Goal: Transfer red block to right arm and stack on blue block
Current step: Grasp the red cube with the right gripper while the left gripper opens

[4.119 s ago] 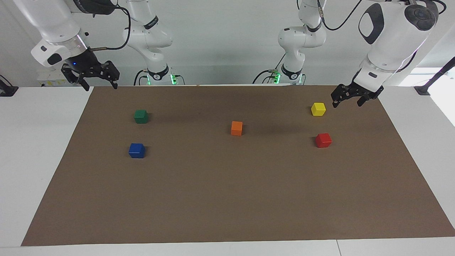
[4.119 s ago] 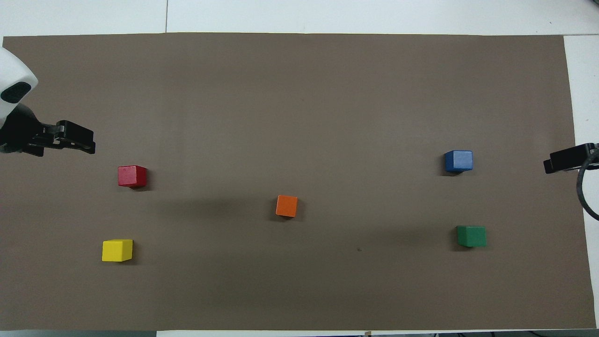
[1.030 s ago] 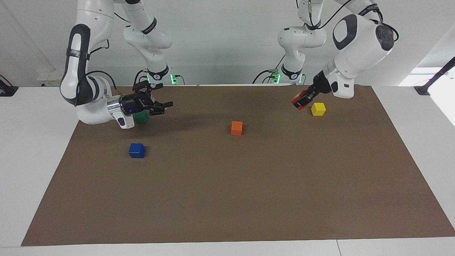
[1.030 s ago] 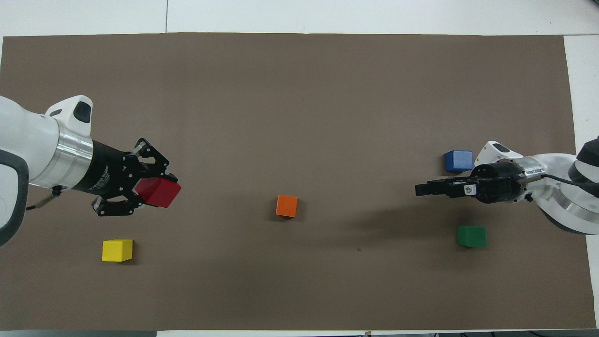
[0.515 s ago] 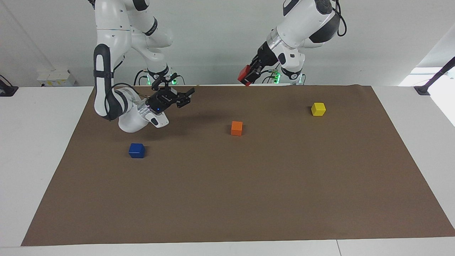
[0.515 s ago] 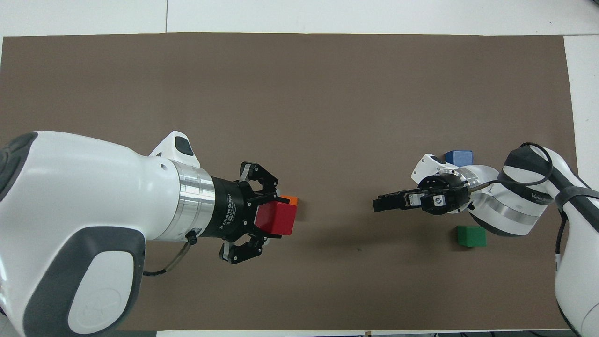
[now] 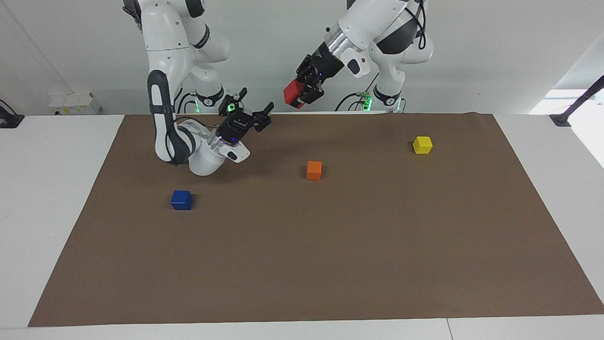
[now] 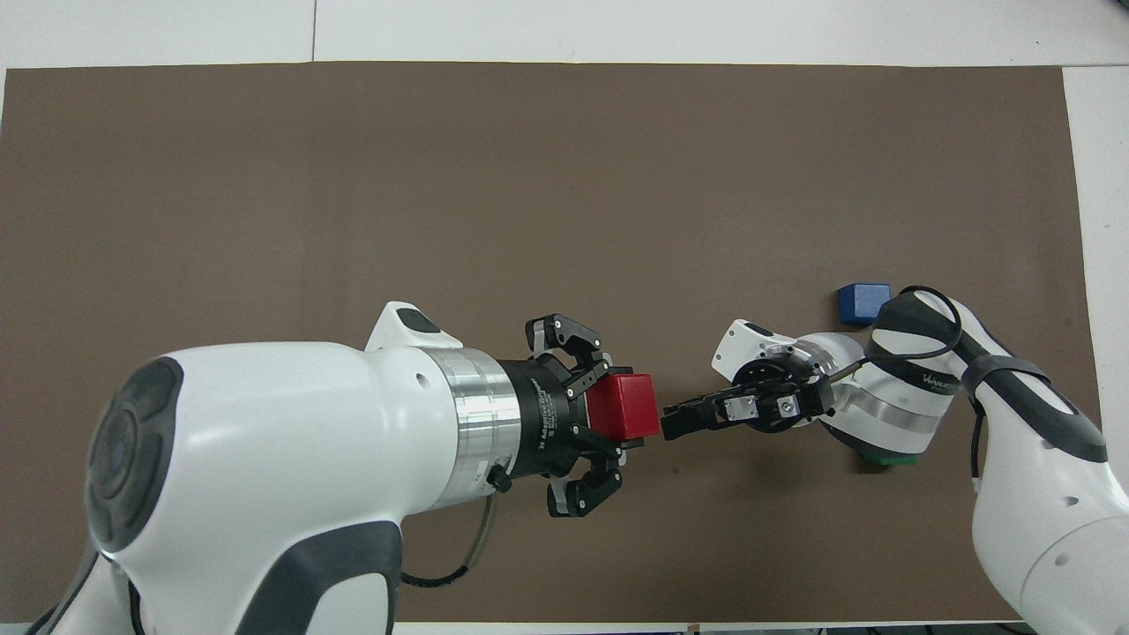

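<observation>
White jointed arms, grey caps, black cables

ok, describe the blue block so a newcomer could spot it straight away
Start at the brown mat covering the table and go to the right arm's end. There, clear of the arm, sits a small deep blue cube, alone on the mat. It lies farther from the robots than the orange cube and yellow cube, and it is the only blue thing on the mat.

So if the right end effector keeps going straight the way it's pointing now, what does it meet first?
Most likely the red block, held up in the air by the shut left end effector. The open right end effector points up toward it, with a gap between them; their exact alignment in depth is unclear.
</observation>
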